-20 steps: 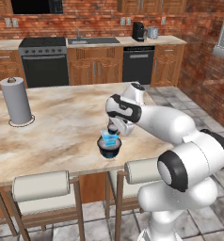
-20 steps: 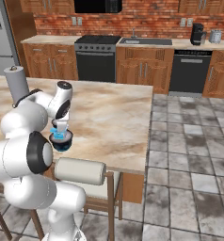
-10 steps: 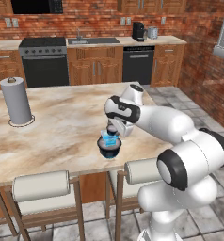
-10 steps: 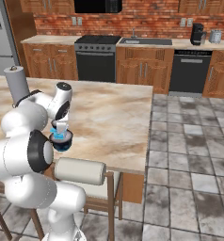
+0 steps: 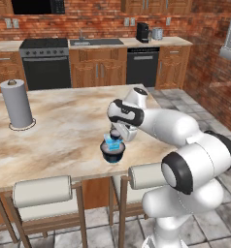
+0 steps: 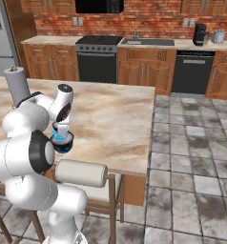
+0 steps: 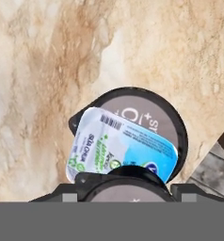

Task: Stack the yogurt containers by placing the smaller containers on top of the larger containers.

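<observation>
Because the task wants the narrow pots carried by the wide one, I see the light-blue cup (image 5: 112, 144) resting on the lid of the navy tub (image 5: 112, 153), near the front edge of the table (image 5: 59, 131). In the hand view the cup (image 7: 121, 150) lies on the grey foil lid of the tub (image 7: 147, 115), its printed label face turned up toward the camera and its long side running slantwise across the lid, barcode end toward the picture's upper left; it covers the lower part of the lid rather than sitting centred. A small dark-topped pot (image 7: 129, 181) shows just below it, between the finger tips, and I judge that it is what the pincer (image 5: 116, 137) carries. Its jaws look spread to about the pot's width, yet I cannot tell whether they press it. From the right base view the pincer (image 6: 62, 129) hangs directly above the stack (image 6: 63, 141), pointing down.
</observation>
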Controlling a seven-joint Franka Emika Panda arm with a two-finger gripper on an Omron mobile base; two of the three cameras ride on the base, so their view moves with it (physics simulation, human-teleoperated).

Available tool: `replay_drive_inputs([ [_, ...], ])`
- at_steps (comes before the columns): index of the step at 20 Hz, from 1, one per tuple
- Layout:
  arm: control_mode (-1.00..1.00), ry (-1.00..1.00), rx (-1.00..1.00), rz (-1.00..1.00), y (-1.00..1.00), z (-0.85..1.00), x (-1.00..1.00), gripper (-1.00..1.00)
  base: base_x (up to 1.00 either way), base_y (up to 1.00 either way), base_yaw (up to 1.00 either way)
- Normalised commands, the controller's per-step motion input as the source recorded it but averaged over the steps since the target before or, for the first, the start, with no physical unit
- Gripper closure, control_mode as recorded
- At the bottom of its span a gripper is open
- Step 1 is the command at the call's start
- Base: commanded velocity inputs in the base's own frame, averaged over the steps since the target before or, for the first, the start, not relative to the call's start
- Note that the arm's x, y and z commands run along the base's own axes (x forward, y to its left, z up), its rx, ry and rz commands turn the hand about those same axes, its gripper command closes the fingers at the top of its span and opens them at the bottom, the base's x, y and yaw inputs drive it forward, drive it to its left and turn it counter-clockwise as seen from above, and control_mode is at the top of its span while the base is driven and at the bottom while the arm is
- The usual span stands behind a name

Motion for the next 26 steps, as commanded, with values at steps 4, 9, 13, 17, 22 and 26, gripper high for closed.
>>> replay_drive_inputs([
  [4,-1.0,0.0,0.0,0.0,0.0,-0.05,0.01,1.0,0.0,0.0,0.0],
  [9,-1.0,0.0,0.0,0.0,0.0,-0.05,0.02,1.0,0.0,0.0,0.0],
  [13,-1.0,0.0,0.0,0.0,0.0,-0.05,0.04,1.0,0.0,0.0,0.0],
  [17,-1.0,0.0,0.0,0.0,0.0,-0.04,0.04,1.0,0.0,0.0,0.0],
  [22,-1.0,0.0,0.0,0.0,0.0,-0.04,0.05,1.0,0.0,0.0,0.0],
  [26,-1.0,0.0,0.0,0.0,0.0,-0.03,0.05,1.0,0.0,0.0,0.0],
])
